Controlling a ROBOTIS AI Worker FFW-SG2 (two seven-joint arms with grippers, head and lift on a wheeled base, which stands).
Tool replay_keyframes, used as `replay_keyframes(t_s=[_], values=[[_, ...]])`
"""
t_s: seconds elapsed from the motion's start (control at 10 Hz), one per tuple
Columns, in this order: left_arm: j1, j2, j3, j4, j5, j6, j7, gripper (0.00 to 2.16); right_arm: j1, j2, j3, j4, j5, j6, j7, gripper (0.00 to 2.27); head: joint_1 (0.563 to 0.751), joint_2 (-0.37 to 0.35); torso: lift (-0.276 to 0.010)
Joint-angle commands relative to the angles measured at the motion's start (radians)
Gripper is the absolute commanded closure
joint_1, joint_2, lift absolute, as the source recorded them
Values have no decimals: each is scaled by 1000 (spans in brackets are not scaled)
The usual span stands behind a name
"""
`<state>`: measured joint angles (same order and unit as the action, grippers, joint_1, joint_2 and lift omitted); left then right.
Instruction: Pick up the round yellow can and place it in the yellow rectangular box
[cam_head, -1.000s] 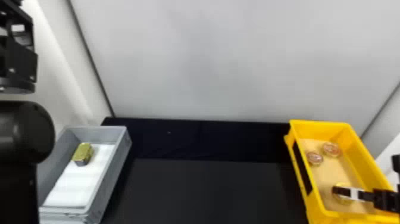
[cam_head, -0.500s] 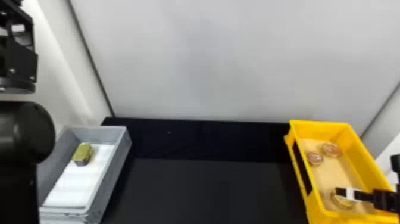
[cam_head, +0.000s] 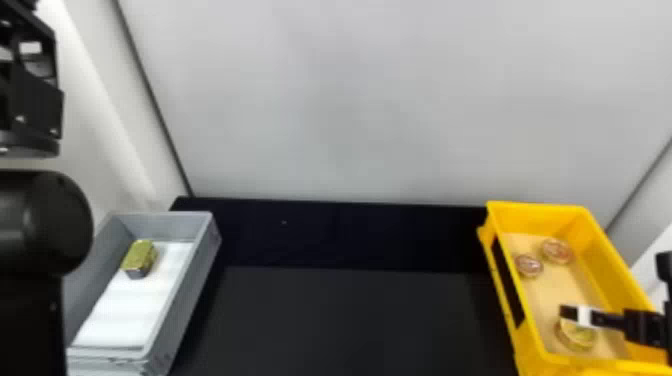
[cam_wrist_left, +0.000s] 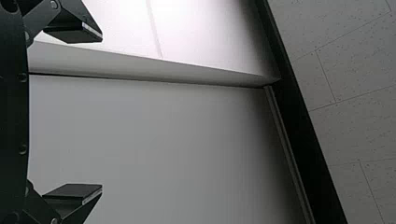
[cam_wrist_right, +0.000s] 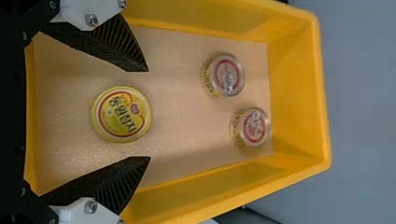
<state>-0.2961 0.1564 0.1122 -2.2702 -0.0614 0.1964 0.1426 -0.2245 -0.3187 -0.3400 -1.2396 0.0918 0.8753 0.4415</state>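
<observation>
The round yellow can (cam_head: 576, 334) lies flat on the floor of the yellow rectangular box (cam_head: 535, 352), towards its near end. Just over it, from the right edge, comes my right gripper (cam_head: 575, 316). In the right wrist view the can (cam_wrist_right: 121, 114) sits between the widely parted fingers of the right gripper (cam_wrist_right: 149, 114), touching neither. My left arm (cam_head: 42, 225) is parked at the left edge of the head view. Its gripper (cam_wrist_left: 102, 113) is open in the left wrist view, holding nothing, up by the walls and ceiling.
Two smaller round cans (cam_head: 528, 265) (cam_head: 556, 250) stand in the yellow box's far half. A grey box (cam_head: 200, 265) on the left holds a gold rectangular tin (cam_head: 139, 257). Between the boxes lies the black table (cam_head: 350, 320), with a pale wall behind.
The visible right finger has shifted slightly towards the box's far end, off the can. The can shows a little lower and less covered than at first. The left arm has kept still.
</observation>
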Motion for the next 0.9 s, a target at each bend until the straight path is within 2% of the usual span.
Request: replay_keyframes(t_s=[0.0,0.3,0.5,0.7,0.8], values=[[3,2,3,0,0,0,0,140,5,-5,29,-195,-4,-8,7,168,663,54,-2],[11,2,6,0,0,-1,0,140,-19,-3,64,-500,-4,95,-59,140,663,54,-2],[26,3,14,-2,2,-6,0,140,-3,13,72,-661,-23,150,-132,144,663,54,-2],[37,0,15,-2,3,-8,2,140,45,18,76,-758,-242,79,-322,144,663,54,-2],[46,0,20,-2,3,-8,3,140,60,12,91,-771,-351,-22,-391,142,663,54,-2]])
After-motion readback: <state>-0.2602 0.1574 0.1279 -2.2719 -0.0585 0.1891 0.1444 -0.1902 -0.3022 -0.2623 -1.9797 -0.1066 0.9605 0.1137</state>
